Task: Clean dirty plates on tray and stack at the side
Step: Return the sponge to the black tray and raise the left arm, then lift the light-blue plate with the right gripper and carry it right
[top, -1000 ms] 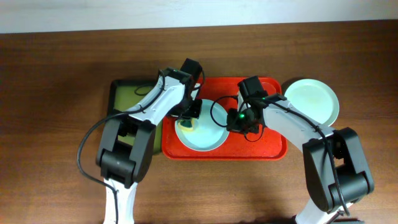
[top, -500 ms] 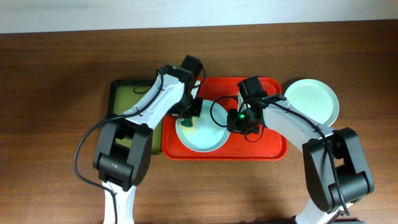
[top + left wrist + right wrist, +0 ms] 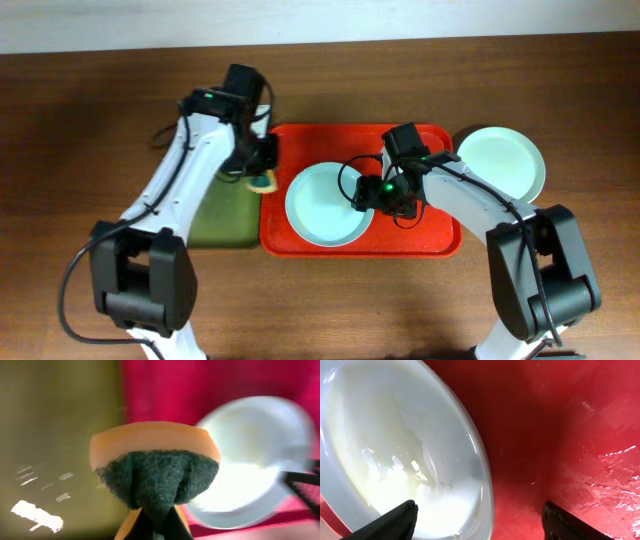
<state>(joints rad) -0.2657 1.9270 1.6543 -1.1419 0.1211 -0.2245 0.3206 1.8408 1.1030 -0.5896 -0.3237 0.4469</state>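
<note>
Swung leftward, the left end effector (image 3: pixel 260 174), clamped on the sponge (image 3: pixel 155 475), has quit the pale blue plate (image 3: pixel 318 208) — it looks wiped, on the red tray (image 3: pixel 432 228); right end effector (image 3: pixel 479 511), jaws apart, straddles its rim — stacking remains.

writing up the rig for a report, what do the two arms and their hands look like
The left arm and right arm match: white tubular links, bulky black joint housings, loose black cables alongside. A small green light glows on each. The left hand and right hand are black, with two fingers each.
</note>
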